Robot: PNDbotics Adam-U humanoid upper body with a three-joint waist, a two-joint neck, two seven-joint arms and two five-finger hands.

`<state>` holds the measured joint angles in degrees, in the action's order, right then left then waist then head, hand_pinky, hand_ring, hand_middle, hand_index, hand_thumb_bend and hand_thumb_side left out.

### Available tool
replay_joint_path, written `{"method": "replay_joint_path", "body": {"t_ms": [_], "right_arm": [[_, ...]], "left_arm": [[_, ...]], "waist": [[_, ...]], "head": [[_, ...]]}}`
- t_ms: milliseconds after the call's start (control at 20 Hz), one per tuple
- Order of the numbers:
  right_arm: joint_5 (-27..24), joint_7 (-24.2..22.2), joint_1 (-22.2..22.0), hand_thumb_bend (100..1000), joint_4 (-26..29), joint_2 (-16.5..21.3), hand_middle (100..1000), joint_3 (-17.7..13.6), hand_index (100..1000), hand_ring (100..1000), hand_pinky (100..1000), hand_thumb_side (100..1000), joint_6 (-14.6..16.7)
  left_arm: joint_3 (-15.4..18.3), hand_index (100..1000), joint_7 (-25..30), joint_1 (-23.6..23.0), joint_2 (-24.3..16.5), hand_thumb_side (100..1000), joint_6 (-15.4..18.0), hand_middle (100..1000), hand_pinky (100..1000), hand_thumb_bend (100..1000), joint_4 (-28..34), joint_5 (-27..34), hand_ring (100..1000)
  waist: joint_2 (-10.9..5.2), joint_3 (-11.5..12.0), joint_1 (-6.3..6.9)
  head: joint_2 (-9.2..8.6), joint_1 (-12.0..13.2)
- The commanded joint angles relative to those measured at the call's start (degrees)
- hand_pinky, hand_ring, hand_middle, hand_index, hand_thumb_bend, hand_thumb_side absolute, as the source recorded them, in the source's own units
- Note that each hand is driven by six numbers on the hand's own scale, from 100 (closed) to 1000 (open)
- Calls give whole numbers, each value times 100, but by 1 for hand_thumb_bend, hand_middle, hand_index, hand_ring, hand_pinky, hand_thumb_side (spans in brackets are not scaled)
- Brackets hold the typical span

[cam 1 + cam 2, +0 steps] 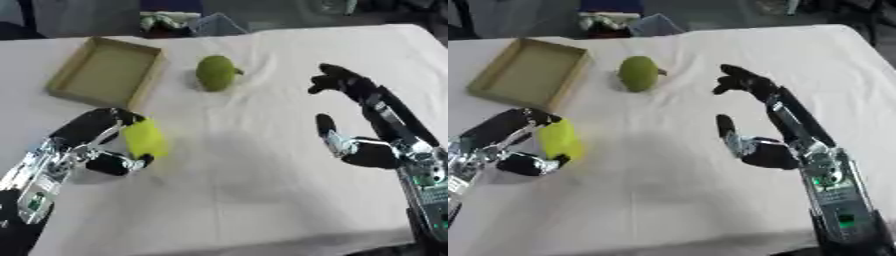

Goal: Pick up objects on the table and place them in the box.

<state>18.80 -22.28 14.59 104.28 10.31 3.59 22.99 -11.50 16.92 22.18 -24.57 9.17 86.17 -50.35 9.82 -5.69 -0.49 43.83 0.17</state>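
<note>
My left hand (pixel 101 145) is at the lower left, its fingers and thumb curled round a yellow block (pixel 145 138) held just above the white tablecloth. A green pear-shaped fruit (pixel 216 73) lies on the cloth at the middle back, a little right of the box. The cardboard box (pixel 69 75) stands open at the back left; nothing shows inside it. My right hand (pixel 367 125) hovers at the right with its fingers stretched forward and thumb apart, holding nothing, to the right of the fruit and nearer to me.
The white-covered table (pixel 262 190) fills the view, its near edge at the bottom. Beyond its far edge lie dark floor and some mixed objects (pixel 171 21).
</note>
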Motion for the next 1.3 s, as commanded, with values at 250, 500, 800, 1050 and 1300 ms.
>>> {"method": "replay_joint_path", "body": {"t_ms": [250, 500, 800, 1050, 1300], "right_arm": [[29, 16, 53, 100, 55, 70, 703, -3, 969, 873, 877, 356, -18], [30, 16, 48, 100, 48, 73, 703, 0, 969, 872, 877, 356, -17], [23, 20, 34, 100, 29, 77, 703, 9, 969, 872, 877, 355, -13], [3, -11, 29, 100, 14, 63, 704, 39, 970, 873, 878, 349, 8], [-24, -39, 33, 100, 0, 52, 704, 57, 970, 873, 877, 347, 24]], "left_arm": [[339, 798, -227, 146, -187, 376, -275, 479, 734, 138, 467, 405, 774], [653, 805, -358, 417, -410, 365, -575, 488, 736, 154, 467, 527, 772], [1003, 822, -631, 1015, -608, 391, -999, 519, 730, 192, -425, 446, 780], [1269, 841, -1110, 1653, -538, 441, -1346, 558, 714, 191, -1763, 295, 791], [1480, 847, -1750, 2108, -483, 512, -1604, 586, 703, 189, -3065, 329, 801]], "waist": [[-92, 7, 5], [-103, -2, 7], [-120, -24, -8], [-133, -74, -43], [-121, -162, -71]], "head": [[29, -18], [29, -28], [29, -10], [29, 28], [29, 66]]}}
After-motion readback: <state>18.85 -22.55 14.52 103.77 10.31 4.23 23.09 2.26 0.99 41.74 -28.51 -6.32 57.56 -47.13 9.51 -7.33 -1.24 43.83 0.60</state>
